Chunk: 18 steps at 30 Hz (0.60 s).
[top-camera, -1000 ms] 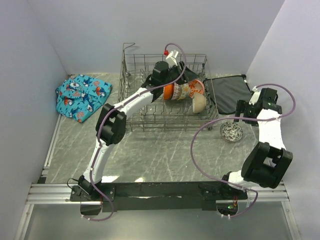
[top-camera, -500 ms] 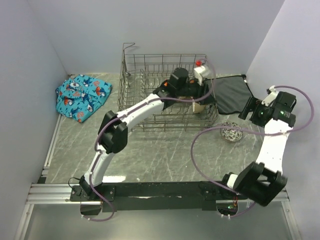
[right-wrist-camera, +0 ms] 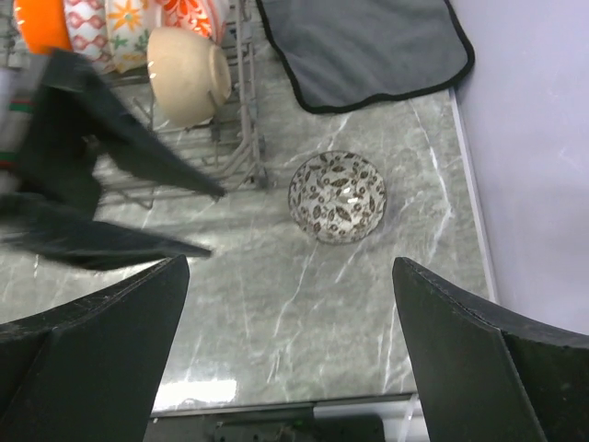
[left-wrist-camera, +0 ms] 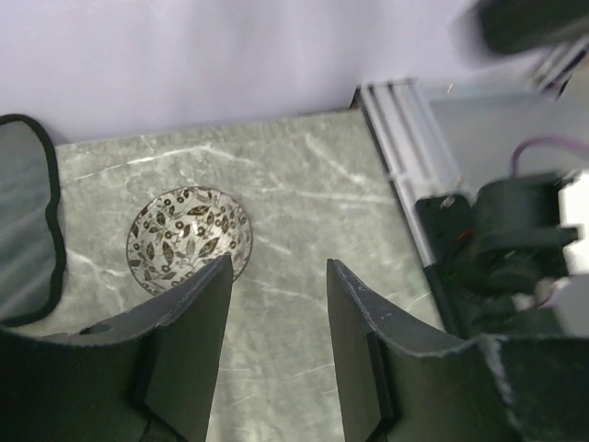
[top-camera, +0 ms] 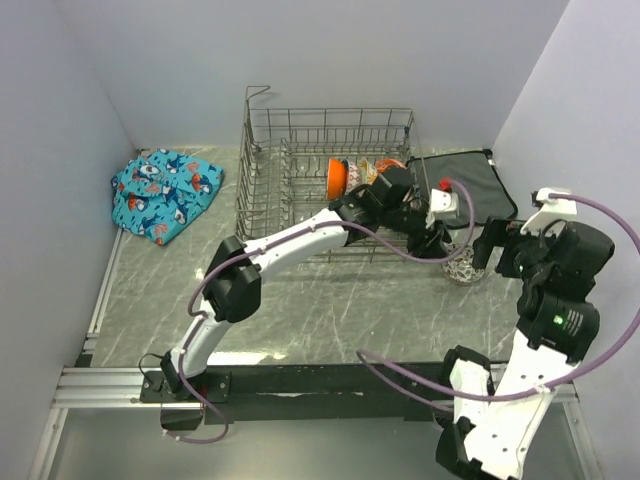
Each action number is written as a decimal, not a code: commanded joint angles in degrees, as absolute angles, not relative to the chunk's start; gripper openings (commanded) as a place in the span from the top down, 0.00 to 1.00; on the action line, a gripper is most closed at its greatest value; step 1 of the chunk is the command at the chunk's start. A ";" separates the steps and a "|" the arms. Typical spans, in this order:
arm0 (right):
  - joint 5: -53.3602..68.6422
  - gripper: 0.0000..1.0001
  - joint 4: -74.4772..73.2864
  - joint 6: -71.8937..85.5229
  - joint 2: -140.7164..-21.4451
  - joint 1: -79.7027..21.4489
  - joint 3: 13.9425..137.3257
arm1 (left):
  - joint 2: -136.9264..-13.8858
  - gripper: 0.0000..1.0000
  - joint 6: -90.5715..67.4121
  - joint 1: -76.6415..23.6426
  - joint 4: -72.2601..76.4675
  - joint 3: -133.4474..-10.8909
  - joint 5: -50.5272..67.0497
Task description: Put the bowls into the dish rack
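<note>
Near the worktop's (left-wrist-camera: 304, 184) right edge, the speckled bowl (left-wrist-camera: 189, 239) lies just beyond the half-parted empty left fingers (left-wrist-camera: 193, 322); right fingers (right-wrist-camera: 92, 318) spread wide.

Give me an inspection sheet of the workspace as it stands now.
Surface: grey marbled table, no spills seen.
Job's things: dish rack holds a row of bowls on edge, with the cream bowl nearest the camera; speckled bowl sits upright on the table, outside the rack.
Clutter: blue patterned cloth far left; dark grey mat beside the rack.
Grippers: left hand open, empty, near the speckled bowl, not touching it; right hand wide open, empty, raised.
Cables: purple cables loop loosely off both arms.
Surroundings: pale walls; metal rail along the near edge.
</note>
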State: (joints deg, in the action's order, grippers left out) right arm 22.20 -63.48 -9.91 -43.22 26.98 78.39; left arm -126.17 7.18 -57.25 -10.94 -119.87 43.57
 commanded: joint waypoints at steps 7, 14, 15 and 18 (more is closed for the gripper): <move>13.72 0.00 -68.29 -8.17 -40.70 24.96 80.86 | -135.08 0.48 33.63 -63.62 -19.16 -123.22 39.12; 10.64 0.00 -70.31 -8.79 -38.59 24.96 78.93 | -138.77 0.47 35.25 -64.34 -12.67 -123.22 36.22; 10.55 0.00 -70.49 -8.88 -38.50 24.96 78.75 | -139.30 0.48 34.98 -64.34 -10.74 -123.31 35.86; 10.20 0.00 -70.23 -8.96 -38.41 24.96 77.96 | -140.27 0.47 34.45 -64.42 -6.61 -122.96 34.02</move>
State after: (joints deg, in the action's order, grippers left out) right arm 11.16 -70.54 -8.86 -38.83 25.36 78.96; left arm -139.26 32.62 -64.66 -14.31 -120.79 37.28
